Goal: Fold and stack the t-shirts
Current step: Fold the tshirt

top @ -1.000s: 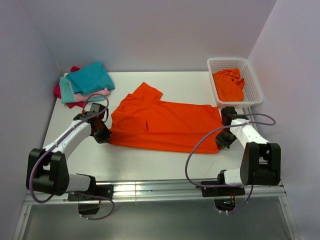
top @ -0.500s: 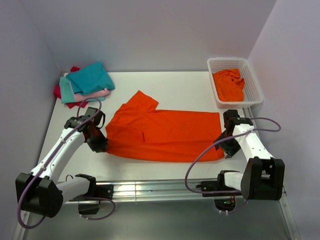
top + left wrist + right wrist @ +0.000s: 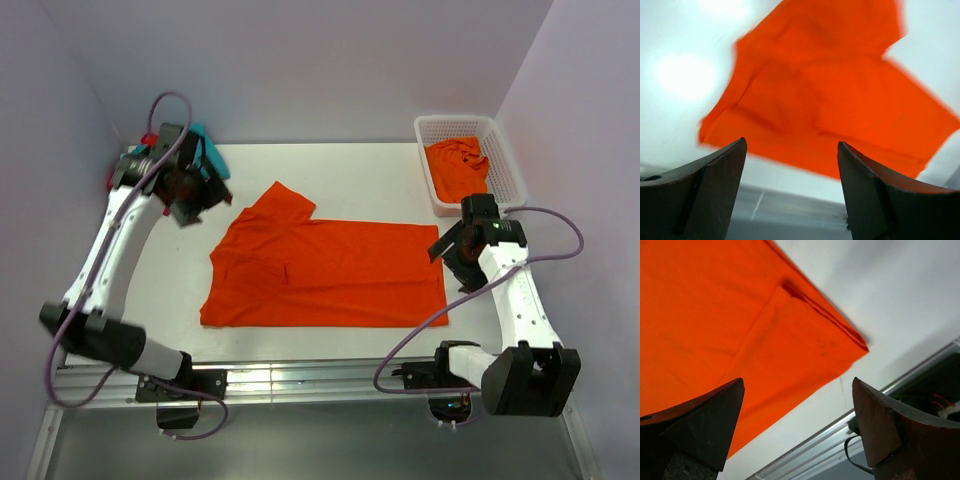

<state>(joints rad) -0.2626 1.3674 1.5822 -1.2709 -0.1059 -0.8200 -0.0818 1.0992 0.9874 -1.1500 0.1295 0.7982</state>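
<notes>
A white table is seen, and in its middle an orange t-shirt is laid flat, with one sleeve pointing to the far side. A white basket is placed at the far right corner, and a second orange t-shirt is crumpled inside it. At the far left a teal t-shirt is partly hidden by the left arm. The left gripper and the right gripper are both held spread above the table, with nothing between the fingers.
</notes>
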